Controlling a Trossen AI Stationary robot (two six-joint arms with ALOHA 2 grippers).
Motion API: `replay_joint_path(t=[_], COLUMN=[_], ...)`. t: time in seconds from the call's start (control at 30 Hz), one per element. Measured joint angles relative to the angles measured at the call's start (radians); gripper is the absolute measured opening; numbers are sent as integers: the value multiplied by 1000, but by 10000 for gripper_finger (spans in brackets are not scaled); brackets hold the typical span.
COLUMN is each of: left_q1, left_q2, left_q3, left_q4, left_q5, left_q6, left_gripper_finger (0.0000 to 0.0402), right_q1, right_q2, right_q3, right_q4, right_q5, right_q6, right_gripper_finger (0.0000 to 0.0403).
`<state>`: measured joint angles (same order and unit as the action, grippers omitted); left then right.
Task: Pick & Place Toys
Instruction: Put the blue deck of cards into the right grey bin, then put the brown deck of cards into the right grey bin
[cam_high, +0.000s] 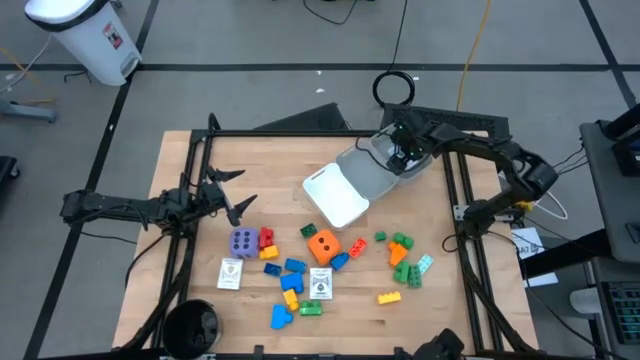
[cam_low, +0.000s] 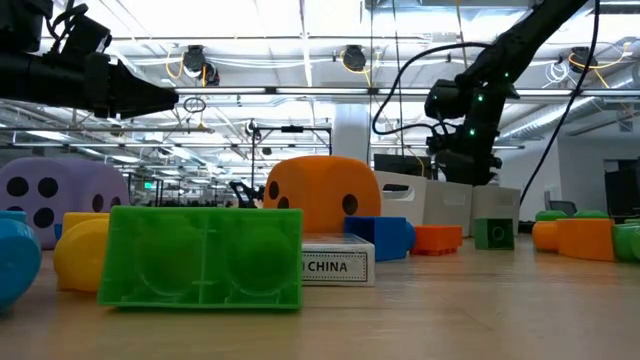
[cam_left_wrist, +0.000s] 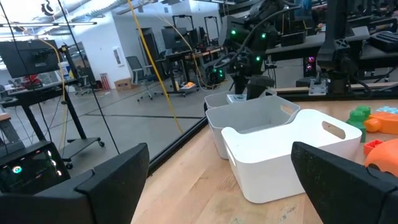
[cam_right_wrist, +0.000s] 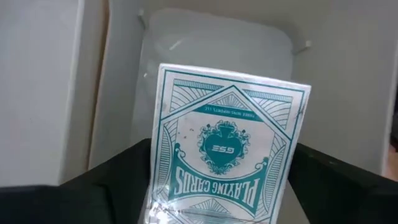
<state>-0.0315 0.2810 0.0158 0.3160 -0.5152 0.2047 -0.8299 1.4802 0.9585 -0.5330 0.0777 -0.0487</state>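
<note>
- High view: right gripper (cam_high: 404, 152) sits over the farther of the two grey trays beside the white tray (cam_high: 337, 196); remaining toys, including the orange die (cam_high: 322, 243), lie scattered on the table (cam_high: 200, 180).
- Left wrist view: left gripper (cam_left_wrist: 224, 186) waits, fingers wide apart, empty.
- Right wrist view: card pack (cam_right_wrist: 227, 152) between the right fingers above the tray; clamped or just released, cannot tell, probably being dropped in.

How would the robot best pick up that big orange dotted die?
Probably from straight above, closing the pincer on two opposite flat side faces of the orange die. It sits squarely on the table with its top clear, though a white card box and a blue brick lie close beside it.
</note>
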Motion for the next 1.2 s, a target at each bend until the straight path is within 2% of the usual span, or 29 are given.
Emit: replay_joint_path(t=[0.27, 0.47, 0.67, 0.77, 0.9, 1.03, 1.2], left_q1=[0, 0, 0, 0, 0, 0, 0], left_q2=[0, 0, 0, 0, 0, 0, 0], left_q3=[0, 0, 0, 0, 0, 0, 0], left_q4=[0, 0, 0, 0, 0, 0, 0], left_q5=[0, 0, 0, 0, 0, 0, 0], left_q6=[0, 0, 0, 0, 0, 0, 0], left_gripper_finger=[397, 397, 397, 397, 397, 397, 397], right_q1=[0, 4, 44, 88, 179, 337, 587], right_q2=[-62, -162, -325, -416, -523, -640, -807], right_q3=[0, 0, 0, 0, -1, -66, -286], right_q4=[-2, -10, -27, -24, -17, 18, 304], right_q5=[-1, -2, -10, -110, -316, -511, -523], right_q6=[6, 25, 54, 107, 169, 190, 269], right_gripper_finger=[353, 344, 328, 321, 310, 288, 240])
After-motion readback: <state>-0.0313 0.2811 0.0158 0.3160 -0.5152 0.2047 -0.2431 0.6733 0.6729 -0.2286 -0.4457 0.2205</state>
